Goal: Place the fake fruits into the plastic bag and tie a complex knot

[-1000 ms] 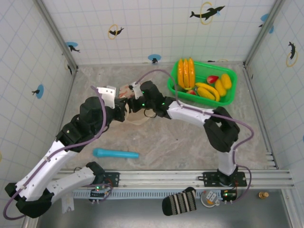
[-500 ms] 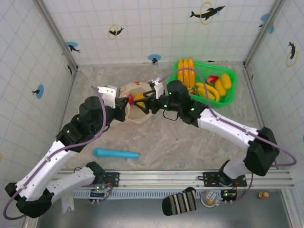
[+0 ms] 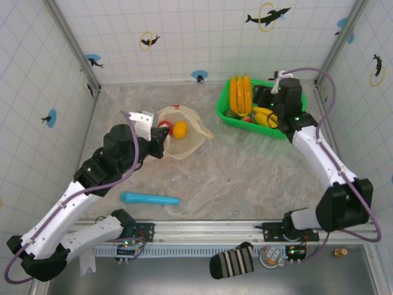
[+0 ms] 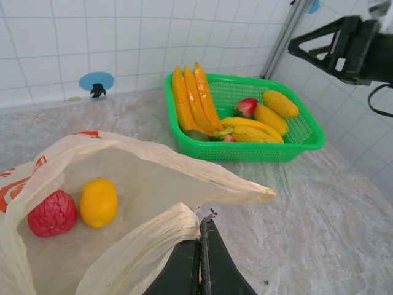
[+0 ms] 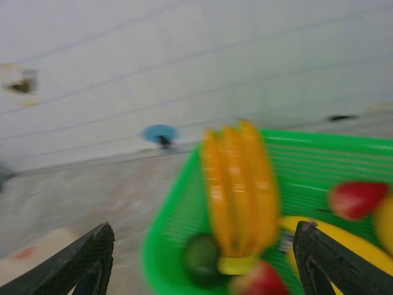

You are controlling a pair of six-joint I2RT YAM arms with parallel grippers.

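The plastic bag [image 3: 187, 136] lies open on the table's left-centre, cream and translucent. Inside it rest a red knobbly fruit [image 4: 52, 213] and a yellow round fruit [image 4: 98, 202]. My left gripper [image 4: 201, 230] is shut on the bag's near rim, holding the mouth up. My right gripper [image 3: 265, 103] hangs open over the green basket [image 3: 288, 130], nothing between its fingers [image 5: 83, 264]. The basket holds the other fake fruits: an orange banana bunch [image 5: 239, 184], yellow bananas [image 4: 252, 129], a strawberry [image 4: 247, 107] and a green piece [image 5: 201, 258]. The right wrist view is motion-blurred.
A blue tube [image 3: 149, 198] lies on the table near the left arm's base. Tiled walls close in the back and both sides. A striped cloth item [image 3: 232, 261] sits below the front rail. Bare table stretches between bag and basket.
My right arm has swung away from the bag, rightward to above the basket, leaving the yellow fruit inside the bag. The left gripper kept its hold on the bag.
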